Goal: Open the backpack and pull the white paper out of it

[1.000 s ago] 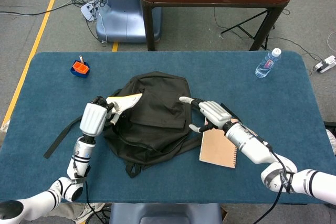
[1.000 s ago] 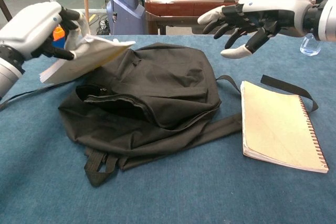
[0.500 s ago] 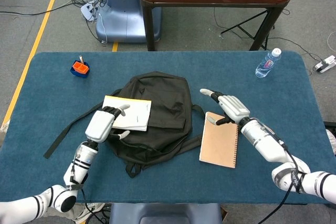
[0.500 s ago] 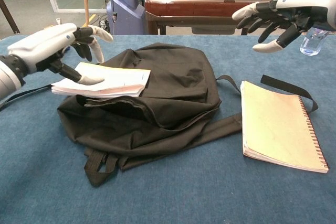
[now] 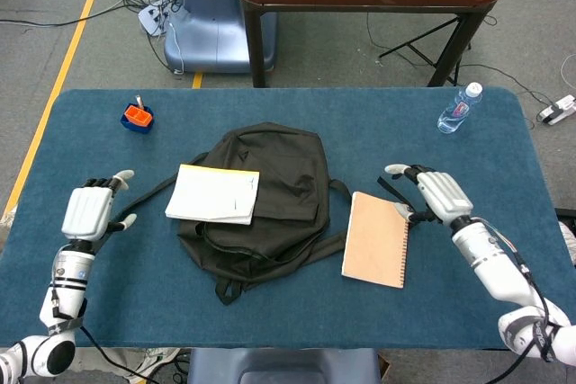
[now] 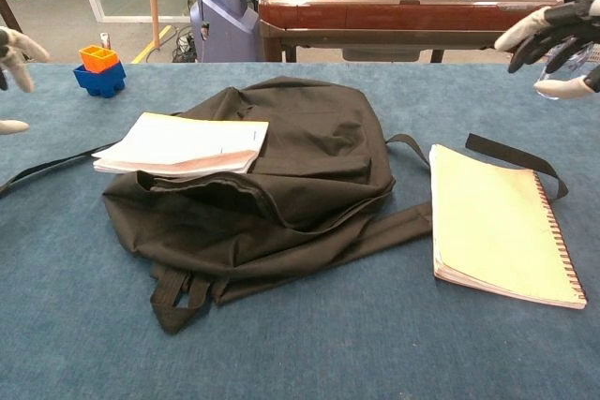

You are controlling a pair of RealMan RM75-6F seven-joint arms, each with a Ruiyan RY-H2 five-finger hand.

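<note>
A: Start at your left. What is your left robot hand (image 5: 90, 210) doing?

B: It hangs over the blue tabletop (image 5: 72, 132) well left of the bag, fingers spread apart and holding nothing. In the chest view you see only its fingertips (image 6: 13, 47) at the frame's left edge.

A: What lies near it?

B: A small blue and orange box (image 5: 137, 118) sits toward the far left corner. A black strap (image 5: 117, 229) runs along the cloth from the backpack out toward your left robot hand.

A: And the paper?

B: You have the white paper (image 5: 213, 194) out of the bag. It lies flat on top of the black backpack (image 5: 274, 191), on the bag's left half, its left part overhanging the edge. The chest view shows it as a thin stack (image 6: 182, 144) resting above the bag's gaping opening.

A: To the right of the bag?

B: A brown spiral notebook (image 5: 375, 240) lies closed just beside the backpack, with one bag strap passing under its far end.

A: Your right robot hand?

B: Your right robot hand (image 5: 435, 193) is raised beyond the notebook's far right corner, fingers apart, released and empty. Farther right, a water bottle (image 5: 460, 109) stands near the back edge.
</note>
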